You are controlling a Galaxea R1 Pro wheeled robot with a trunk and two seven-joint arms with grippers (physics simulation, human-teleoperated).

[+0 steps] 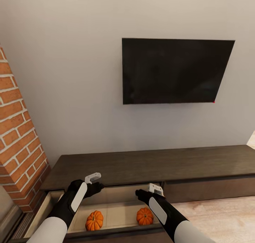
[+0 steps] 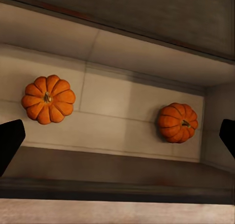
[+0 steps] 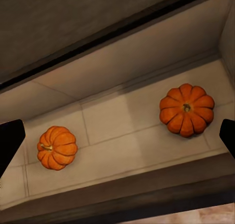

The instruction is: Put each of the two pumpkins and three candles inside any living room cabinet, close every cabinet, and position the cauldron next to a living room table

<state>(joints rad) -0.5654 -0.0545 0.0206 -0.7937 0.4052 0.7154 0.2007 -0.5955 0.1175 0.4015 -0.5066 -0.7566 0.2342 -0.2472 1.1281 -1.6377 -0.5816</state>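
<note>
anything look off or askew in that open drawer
Nothing damaged or spilled. Both pumpkins sit upright, stems up. Both rest apart on the floor of the open drawer.

Both arms extended forward and down in the head view, black forearms with white panels, white upper sleeves at the lower edge. Left gripper [image 1: 95, 184] reaching from lower left, wrist bent inward, pale camera block perched on top. Right gripper [image 1: 141, 194] reaching from lower right at about the same height, well apart from the left. Dark fingertips [image 2: 10, 141] at opposite edges of the left wrist view, jaws spread wide, nothing between. Same wide spread of fingertips [image 3: 11, 139] in the right wrist view, also empty.
</note>
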